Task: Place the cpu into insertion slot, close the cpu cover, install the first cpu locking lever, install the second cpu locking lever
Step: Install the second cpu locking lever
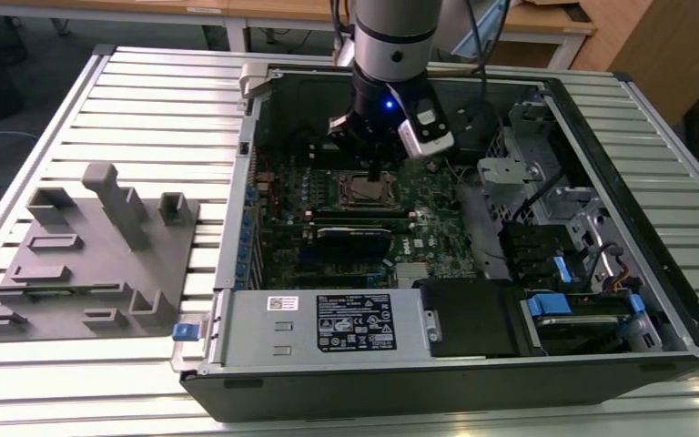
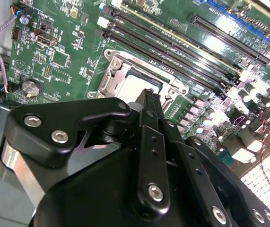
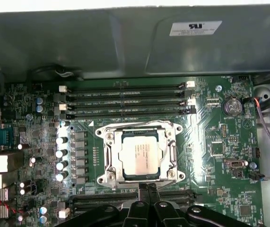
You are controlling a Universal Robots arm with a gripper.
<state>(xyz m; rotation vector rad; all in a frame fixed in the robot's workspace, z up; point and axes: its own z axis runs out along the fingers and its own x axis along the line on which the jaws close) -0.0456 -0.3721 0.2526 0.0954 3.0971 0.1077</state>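
Arm: the grey arm comes down from the far edge of the surface (image 1: 106, 91) into the open computer case (image 1: 641, 300), its jaws (image 1: 380, 173) poised just above the socket area of the motherboard (image 1: 325, 264).
Jaws: in the first wrist view the two black fingers (image 3: 147, 191) sit pressed together at their tips, drawn in tight with nothing between them. In the second wrist view the tip (image 2: 146, 97) hangs right at the edge of the socket frame.
Cpu: the cpu (image 3: 141, 153) lies flat in the insertion slot (image 3: 107, 137), its silver-grey top showing squarely; from the exterior view it sits mid-board (image 1: 362, 189).
Cpu cover: the cpu cover (image 3: 170, 153) is down around the chip, its metal frame bordering all four sides with the chip showing through the window.
Locking levers: I cannot tell from here whether they are latched.
Memory slots: long black memory slots (image 3: 125, 100) run just beside the socket on its far side.
Power supply: the labelled grey power-supply box (image 1: 325, 323) fills the case's near corner toward the exterior view's left.
Fixture: a grey moulded fixture block (image 1: 95, 255) rests on the slatted surface near its edge at the exterior view's left, close beside the case.
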